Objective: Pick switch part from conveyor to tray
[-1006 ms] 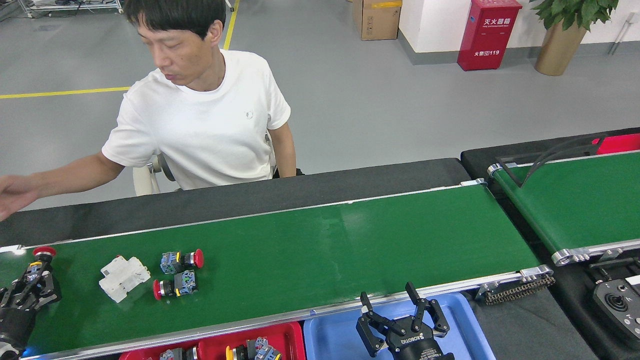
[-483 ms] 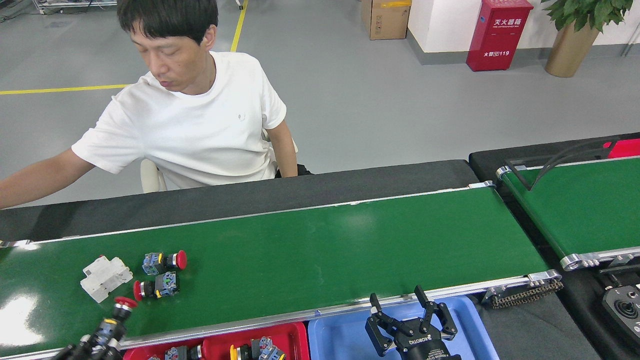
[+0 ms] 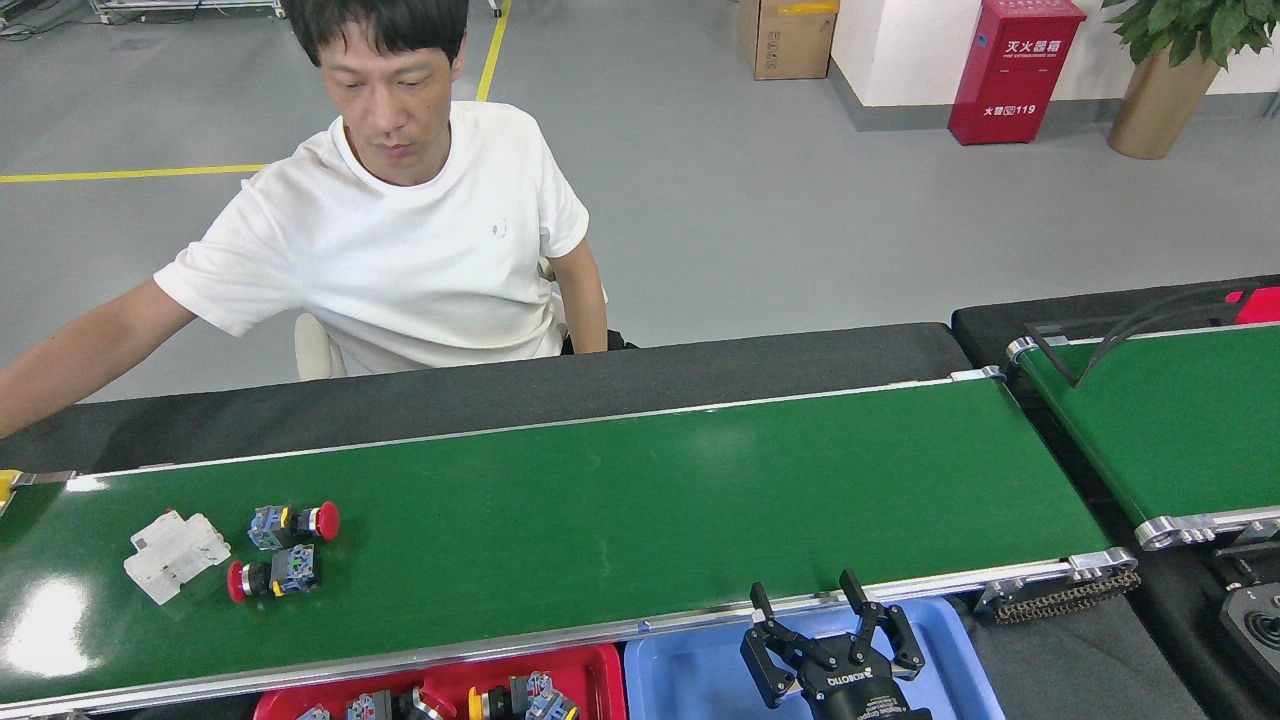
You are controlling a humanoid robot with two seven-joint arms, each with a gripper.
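Observation:
Two switch parts with red mushroom caps lie on the conveyor (image 3: 620, 510) at its left: one (image 3: 293, 523) with its cap pointing right, one (image 3: 272, 576) just nearer with its cap pointing left. The red tray (image 3: 600, 668) shows at the bottom edge and holds several switch parts (image 3: 520, 697). My right gripper (image 3: 806, 604) stands open over the blue tray (image 3: 680, 680), nothing between its fingers. My left gripper is out of view.
A white plastic block (image 3: 176, 555) lies on the belt left of the two switches. A person in a white shirt (image 3: 400, 250) sits behind the conveyor, arm stretched left. A second green belt (image 3: 1170, 420) runs at the right, a black controller (image 3: 1260, 625) below it.
My left gripper, shut on a red-capped switch part, came down off the belt toward the red tray and left the view. The conveyor moved, so belt items appear further left. The right gripper stayed put.

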